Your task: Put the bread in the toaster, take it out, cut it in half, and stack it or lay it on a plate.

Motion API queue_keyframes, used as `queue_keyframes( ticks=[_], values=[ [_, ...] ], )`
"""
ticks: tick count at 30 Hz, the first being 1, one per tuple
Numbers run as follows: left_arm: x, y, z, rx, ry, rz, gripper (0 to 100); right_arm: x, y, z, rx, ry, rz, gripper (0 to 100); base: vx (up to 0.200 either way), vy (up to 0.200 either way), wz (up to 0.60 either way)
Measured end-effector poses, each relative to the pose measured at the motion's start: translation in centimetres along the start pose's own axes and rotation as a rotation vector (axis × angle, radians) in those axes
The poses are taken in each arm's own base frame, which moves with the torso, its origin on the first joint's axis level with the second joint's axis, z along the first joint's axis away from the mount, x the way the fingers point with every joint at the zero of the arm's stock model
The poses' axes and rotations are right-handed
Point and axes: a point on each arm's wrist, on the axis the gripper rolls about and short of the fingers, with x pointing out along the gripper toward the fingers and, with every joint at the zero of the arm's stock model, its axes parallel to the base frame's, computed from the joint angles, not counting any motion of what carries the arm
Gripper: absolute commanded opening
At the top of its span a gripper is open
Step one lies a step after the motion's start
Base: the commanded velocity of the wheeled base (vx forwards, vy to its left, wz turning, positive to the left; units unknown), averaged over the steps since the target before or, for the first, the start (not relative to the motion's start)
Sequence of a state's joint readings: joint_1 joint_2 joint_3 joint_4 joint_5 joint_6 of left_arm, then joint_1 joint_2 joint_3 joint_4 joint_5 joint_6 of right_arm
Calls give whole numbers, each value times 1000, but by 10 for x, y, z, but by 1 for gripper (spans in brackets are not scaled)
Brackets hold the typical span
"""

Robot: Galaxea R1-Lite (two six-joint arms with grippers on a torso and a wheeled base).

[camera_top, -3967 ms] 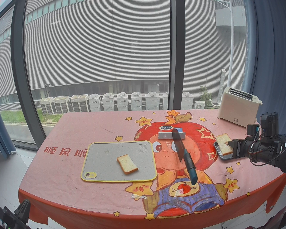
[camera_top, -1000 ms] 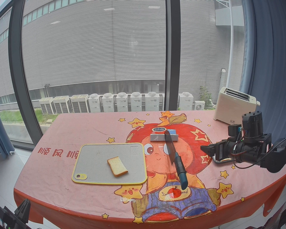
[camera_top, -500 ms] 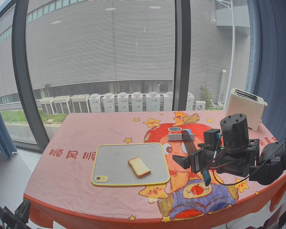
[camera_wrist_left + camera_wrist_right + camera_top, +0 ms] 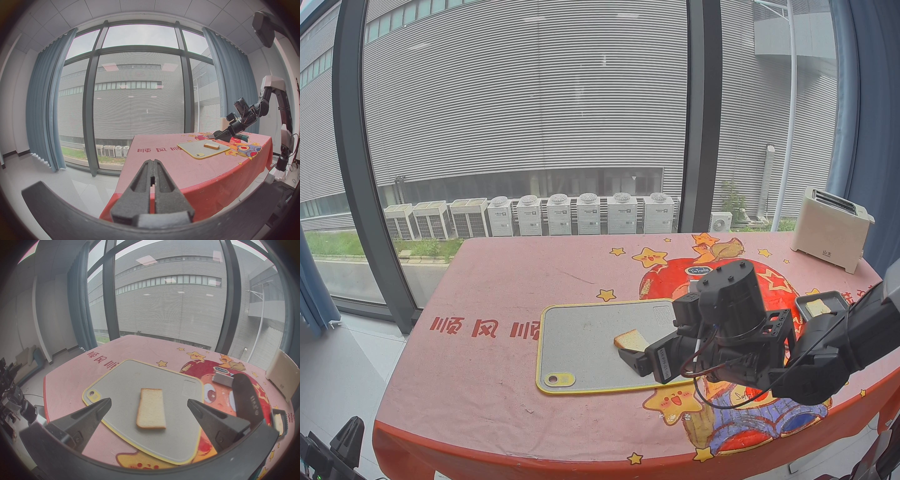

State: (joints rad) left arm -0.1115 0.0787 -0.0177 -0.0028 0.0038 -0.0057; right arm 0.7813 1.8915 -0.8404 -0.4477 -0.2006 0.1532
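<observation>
The pink desk (image 4: 487,281) carries a grey cutting board (image 4: 575,350), with the toaster (image 4: 831,230) well apart to the board's right. The right claw (image 4: 148,401) hangs wide open and empty over the board. The left claw (image 4: 152,175), pressed together and empty, is well apart from it. A bread slice (image 4: 631,340) lies flat on the board.

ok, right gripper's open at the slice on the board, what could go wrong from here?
1. The bread slice lies flat on the cutting board; the open right gripper may shove or crush it rather than lift it.
2. The knife sits in its holder just beside the board, close to the gripper; it could get knocked.
</observation>
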Motion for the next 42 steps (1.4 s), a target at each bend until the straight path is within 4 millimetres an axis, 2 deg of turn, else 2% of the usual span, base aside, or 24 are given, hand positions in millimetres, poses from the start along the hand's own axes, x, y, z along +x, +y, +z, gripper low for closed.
queue_keyframes(
  ticks=[17,30,31,42],
  values=[
    [0,0,0,0,1,0,0,15,35,-11,-26,42,69,100,0,0,0],
    [0,0,0,0,0,1,0,38,41,-22,-38,83,58,100,0,0,0],
    [0,0,0,0,0,1,0,39,42,-23,-40,85,52,0,0,0,0],
    [0,0,0,0,0,1,0,44,38,-28,-39,103,26,0,0,0,0]
  ],
)
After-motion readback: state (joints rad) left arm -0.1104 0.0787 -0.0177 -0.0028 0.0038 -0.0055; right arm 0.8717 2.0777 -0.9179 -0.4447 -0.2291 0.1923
